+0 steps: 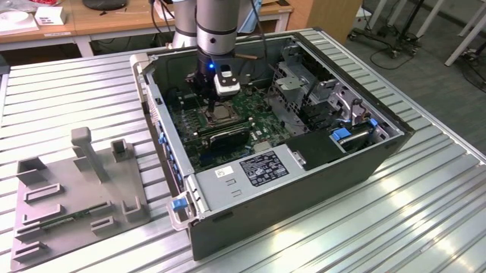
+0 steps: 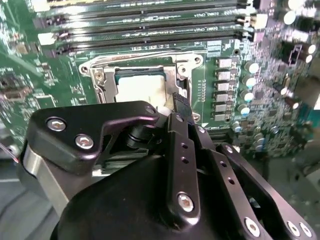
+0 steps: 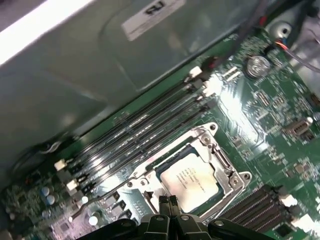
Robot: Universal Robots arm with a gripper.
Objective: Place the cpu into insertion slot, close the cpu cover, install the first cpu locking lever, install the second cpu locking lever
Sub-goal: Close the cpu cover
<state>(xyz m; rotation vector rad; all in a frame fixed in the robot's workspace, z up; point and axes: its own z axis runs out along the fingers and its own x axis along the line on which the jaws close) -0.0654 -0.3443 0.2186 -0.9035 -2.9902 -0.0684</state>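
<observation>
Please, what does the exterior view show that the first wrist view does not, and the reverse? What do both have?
Exterior view adds: the arm, the whole open computer case on the ribbed metal table, and a grey fixture at the exterior view's left.
First wrist view adds: the cpu cover as a frame around the cpu, the separate memory slots, a white label.
Both: the green board, the cpu, and the tool, shut, close beside it.
</observation>
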